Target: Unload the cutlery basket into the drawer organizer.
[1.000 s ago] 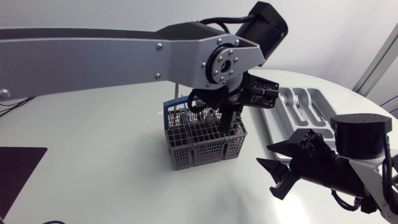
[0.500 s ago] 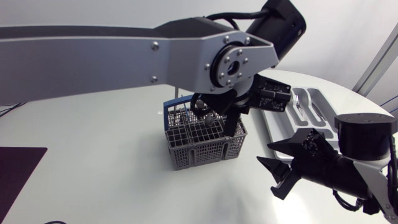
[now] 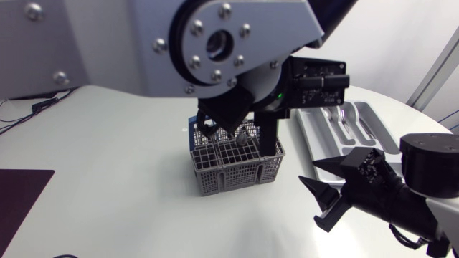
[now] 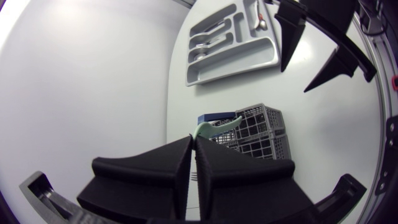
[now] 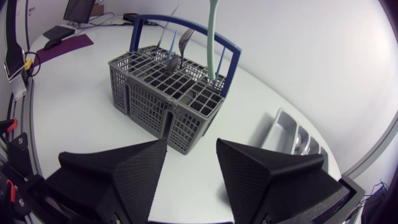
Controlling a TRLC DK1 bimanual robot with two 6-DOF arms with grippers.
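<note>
The grey cutlery basket [image 3: 237, 170] with a blue handle [image 5: 186, 28] stands mid-table, with forks [image 5: 183, 43] upright in it. My left gripper [image 4: 193, 140] hangs over it, shut on a pale green utensil [image 5: 213, 37] that rises out of the basket's far corner. The utensil's lower part [image 4: 219, 125] shows just past the fingertips. In the head view the left arm hides most of that gripper [image 3: 264, 140]. My right gripper [image 3: 326, 199] stands open near the front right, facing the basket [image 5: 168, 93], nothing between its fingers. The grey drawer organizer [image 3: 324, 132] lies at the back right with cutlery in it.
The organizer's near end [image 5: 292, 140] lies just behind the right gripper [image 5: 189, 168]. A thin blue-handled piece [image 5: 222, 59] stands in the basket. A dark mat [image 3: 21, 190] lies at the table's front left.
My left arm has risen toward the overhead camera above the basket, its gripper still shut. The right arm has hardly moved.
</note>
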